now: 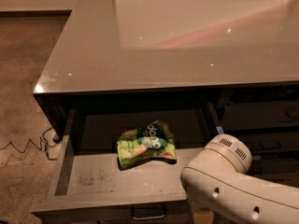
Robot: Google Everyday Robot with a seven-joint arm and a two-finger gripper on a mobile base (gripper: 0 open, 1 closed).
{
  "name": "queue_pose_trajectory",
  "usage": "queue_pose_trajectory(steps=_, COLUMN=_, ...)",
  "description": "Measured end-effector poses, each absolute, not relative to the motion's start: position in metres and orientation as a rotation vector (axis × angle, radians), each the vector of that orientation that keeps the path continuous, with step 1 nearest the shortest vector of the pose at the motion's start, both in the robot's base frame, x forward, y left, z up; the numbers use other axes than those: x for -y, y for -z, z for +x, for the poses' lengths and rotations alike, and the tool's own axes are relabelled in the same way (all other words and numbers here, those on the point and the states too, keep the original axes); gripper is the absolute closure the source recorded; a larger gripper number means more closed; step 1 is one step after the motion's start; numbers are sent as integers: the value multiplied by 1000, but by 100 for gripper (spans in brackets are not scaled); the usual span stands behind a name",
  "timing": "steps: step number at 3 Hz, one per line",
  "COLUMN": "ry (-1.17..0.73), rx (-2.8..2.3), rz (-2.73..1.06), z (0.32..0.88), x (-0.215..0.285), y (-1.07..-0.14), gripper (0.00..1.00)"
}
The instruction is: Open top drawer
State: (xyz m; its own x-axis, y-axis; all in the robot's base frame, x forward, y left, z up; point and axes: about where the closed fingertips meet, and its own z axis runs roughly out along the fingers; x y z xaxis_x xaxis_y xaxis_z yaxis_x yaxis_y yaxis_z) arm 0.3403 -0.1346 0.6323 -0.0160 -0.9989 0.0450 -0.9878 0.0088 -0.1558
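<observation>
The top drawer (88,183) stands pulled out under the grey counter, its pale grey scuffed floor showing. A green snack bag (145,144) lies inside it, near the centre. The small metal loop handle (148,213) shows at the bottom edge of the drawer front. My white arm (224,181) crosses the lower right and covers the drawer's right front corner. The gripper itself just shows below the arm, at the bottom edge of the view.
The glossy grey counter top (154,50) fills the upper view. Narrower dark drawers (261,120) stand shut in the column to the right. A thin cable (28,146) lies on the speckled floor at the left.
</observation>
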Motion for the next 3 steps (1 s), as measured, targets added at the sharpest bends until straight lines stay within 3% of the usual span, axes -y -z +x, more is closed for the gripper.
queue_pose_trajectory(steps=3, ry=209, rx=-2083, rz=-2078, z=362, x=137, y=-659, gripper=0)
